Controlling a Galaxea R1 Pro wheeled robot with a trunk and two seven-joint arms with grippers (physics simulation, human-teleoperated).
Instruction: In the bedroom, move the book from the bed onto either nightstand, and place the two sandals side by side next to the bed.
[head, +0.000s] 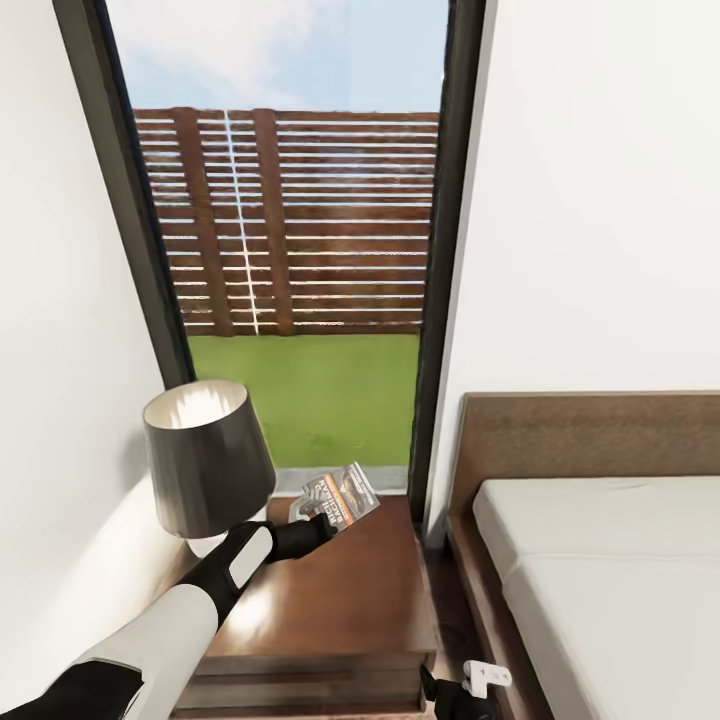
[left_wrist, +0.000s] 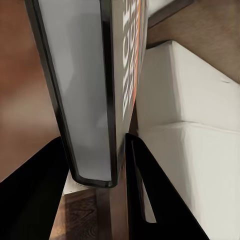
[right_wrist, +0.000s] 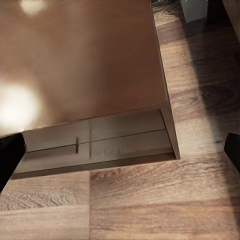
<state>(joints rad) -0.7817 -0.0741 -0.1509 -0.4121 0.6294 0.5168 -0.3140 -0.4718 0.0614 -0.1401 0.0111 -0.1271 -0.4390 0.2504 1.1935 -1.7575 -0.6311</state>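
Observation:
My left gripper (head: 322, 524) is shut on the book (head: 336, 495), a thick hardcover with a dark cover and an orange band, held just above the back of the nightstand (head: 340, 600). In the left wrist view the book (left_wrist: 95, 95) stands edge-on between the two black fingers (left_wrist: 145, 190). The nightstand is a glossy dark-brown cabinet; its top and drawer front (right_wrist: 100, 142) also show in the right wrist view. The bed (head: 600, 560) with its light-grey mattress lies to the right. My right gripper (head: 455, 695) hangs low between nightstand and bed, fingers (right_wrist: 10, 155) wide apart and empty.
A dark-shaded table lamp (head: 207, 460) stands on the nightstand's left side, close to my left forearm. Behind it is the tall dark-framed window (head: 300, 250) onto grass and a slatted fence. White walls flank it. Wood-plank floor (right_wrist: 165, 200) lies before the nightstand.

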